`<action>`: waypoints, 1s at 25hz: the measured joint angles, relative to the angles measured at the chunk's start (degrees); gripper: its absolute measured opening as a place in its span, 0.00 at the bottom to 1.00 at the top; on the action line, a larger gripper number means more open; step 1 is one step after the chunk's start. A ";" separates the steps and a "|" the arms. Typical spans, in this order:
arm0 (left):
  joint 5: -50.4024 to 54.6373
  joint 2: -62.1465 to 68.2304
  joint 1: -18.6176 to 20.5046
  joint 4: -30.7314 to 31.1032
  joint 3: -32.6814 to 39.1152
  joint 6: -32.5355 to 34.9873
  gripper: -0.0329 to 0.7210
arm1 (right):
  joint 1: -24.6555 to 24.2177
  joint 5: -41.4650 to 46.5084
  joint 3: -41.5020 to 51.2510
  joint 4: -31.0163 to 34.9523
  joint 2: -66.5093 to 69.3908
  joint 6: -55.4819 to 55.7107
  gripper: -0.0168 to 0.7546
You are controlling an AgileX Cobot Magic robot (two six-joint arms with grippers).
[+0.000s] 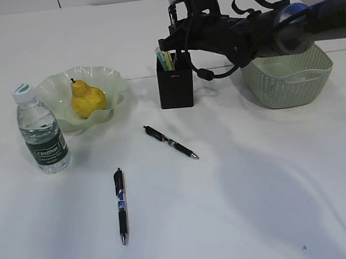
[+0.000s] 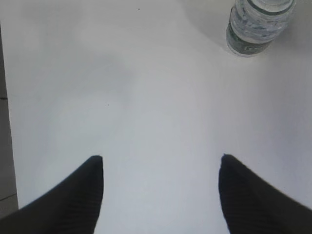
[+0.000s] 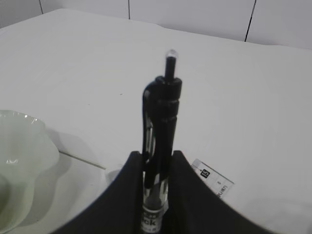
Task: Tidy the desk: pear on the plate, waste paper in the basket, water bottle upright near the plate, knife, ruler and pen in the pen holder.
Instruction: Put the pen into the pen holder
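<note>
The yellow pear [image 1: 87, 99] lies on the pale green wavy plate [image 1: 109, 77]. Just left of the plate, the water bottle [image 1: 42, 131] stands upright. My right gripper [image 1: 181, 55] hovers over the black pen holder [image 1: 176, 89], shut on a black pen [image 3: 165, 107] held upright between its fingers [image 3: 158, 153]. A clear ruler end [image 3: 214, 180] shows beside the right finger. Two more pens [image 1: 170, 142] [image 1: 121, 204] lie on the desk. My left gripper [image 2: 161, 158] is open over bare desk, short of the bottle [image 2: 256, 27]. The waste paper and the knife are hidden from view.
The sage green basket [image 1: 289, 83] stands right of the pen holder, partly behind my right arm. Slender pale green and yellow things [image 1: 164, 59] stick up from the holder. The plate's rim [image 3: 19, 161] appears at the left of the right wrist view.
</note>
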 joint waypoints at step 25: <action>0.00 0.00 0.00 0.00 0.00 0.00 0.73 | 1.17 8.26 0.00 -1.15 0.00 3.00 0.31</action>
